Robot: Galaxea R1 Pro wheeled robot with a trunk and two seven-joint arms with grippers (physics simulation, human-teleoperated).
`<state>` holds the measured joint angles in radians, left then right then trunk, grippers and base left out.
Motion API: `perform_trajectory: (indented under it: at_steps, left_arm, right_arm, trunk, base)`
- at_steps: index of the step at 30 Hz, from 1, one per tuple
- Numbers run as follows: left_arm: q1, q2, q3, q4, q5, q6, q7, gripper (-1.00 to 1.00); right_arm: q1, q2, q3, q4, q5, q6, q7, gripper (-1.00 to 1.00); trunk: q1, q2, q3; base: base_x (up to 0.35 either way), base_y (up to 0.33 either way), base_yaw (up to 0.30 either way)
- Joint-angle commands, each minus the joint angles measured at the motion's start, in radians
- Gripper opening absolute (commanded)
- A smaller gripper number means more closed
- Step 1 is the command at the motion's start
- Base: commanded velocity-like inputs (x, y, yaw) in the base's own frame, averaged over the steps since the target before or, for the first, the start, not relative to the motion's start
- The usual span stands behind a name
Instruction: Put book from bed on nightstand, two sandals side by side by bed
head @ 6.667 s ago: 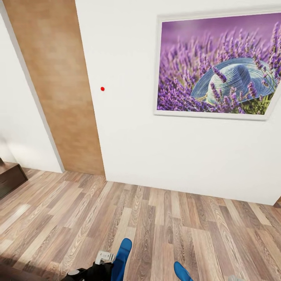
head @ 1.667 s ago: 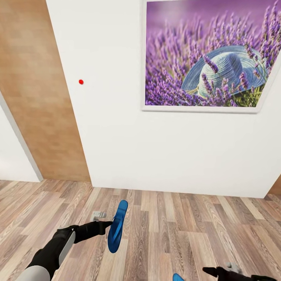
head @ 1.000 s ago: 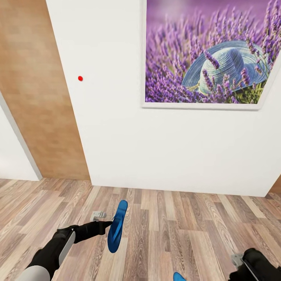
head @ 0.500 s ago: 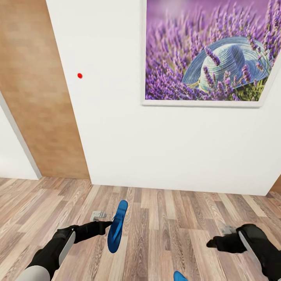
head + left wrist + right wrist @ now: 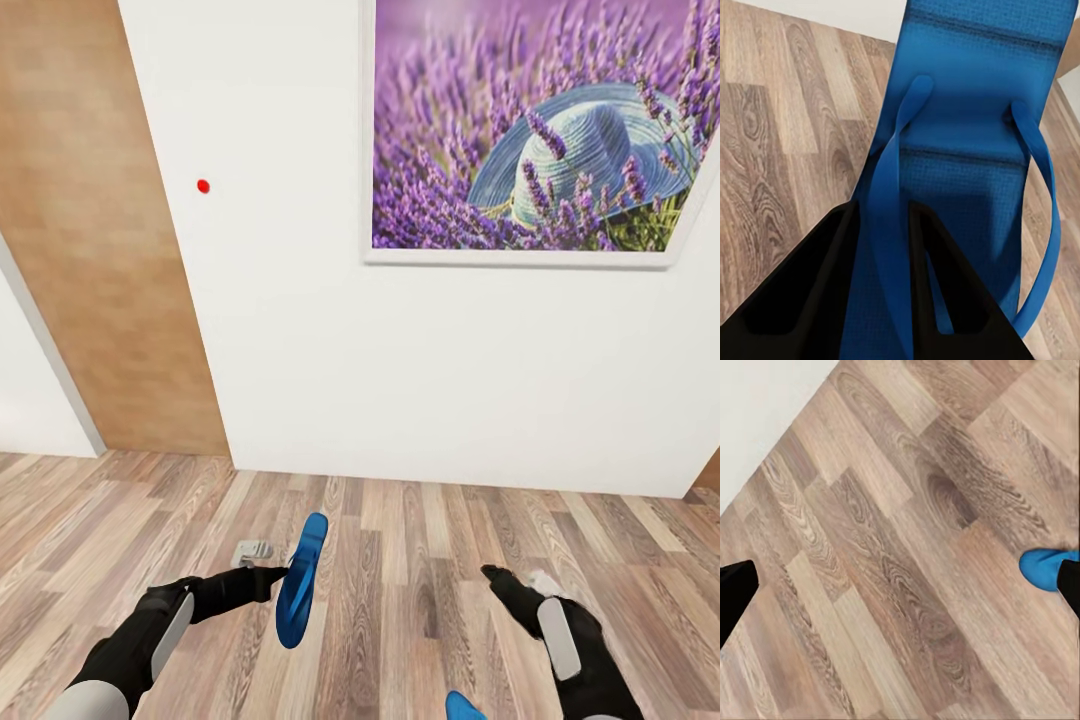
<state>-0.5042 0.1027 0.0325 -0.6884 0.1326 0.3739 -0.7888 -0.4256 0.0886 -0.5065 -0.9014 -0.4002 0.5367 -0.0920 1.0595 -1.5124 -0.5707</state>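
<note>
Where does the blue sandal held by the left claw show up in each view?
Head view: the held sandal is lower centre-left, turned on edge at the left claw.
Left wrist view: it runs up the middle, one strap between the black fingers.
Right wrist view: a blue tip sits at one edge; I cannot tell which sandal it is.
Shared landmark: the wood-plank floor.

Left tool [image 5: 278, 575] clamped, arm reaching forward; right tool [image 5: 497, 578] spread wide, arm raised forward.
</note>
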Motion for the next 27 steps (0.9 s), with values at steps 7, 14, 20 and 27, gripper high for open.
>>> perform_trajectory:
  at_steps: [7, 14, 20, 27]
  left_arm:
    - [-0.001, 0.000, 0.001, 0.000, 0.005, 0.006, 0.002, -1.00]
    - [-0.001, 0.000, 0.001, 0.000, 0.007, 0.006, 0.002, -1.00]
    - [-0.001, -0.016, 0.001, 0.000, 0.006, 0.006, 0.002, -1.00]
    - [-0.001, -0.021, 0.001, 0.001, 0.006, 0.006, 0.002, -1.00]
  right_arm:
    - [-0.001, 0.009, 0.001, 0.058, -0.211, -0.335, -0.324, 1.00]
    - [-0.001, 0.010, 0.002, 0.115, -0.226, -0.404, -0.354, 1.00]
    - [-0.001, 0.008, -0.002, 0.117, -0.419, -0.404, -0.351, 1.00]
    - [-0.002, 0.009, -0.001, 0.119, -0.781, -0.404, -0.344, 1.00]
  trunk:
    - [0.027, -0.050, -0.023]
    - [0.054, -0.099, -0.045]
    - [0.069, -0.127, -0.058]
    - [0.069, -0.127, -0.058]
  base:
    - [0.000, 0.000, 0.000]
    - [0.000, 0.000, 0.000]
    - [0.000, 0.000, 0.000]
    - [0.000, 0.000, 0.000]
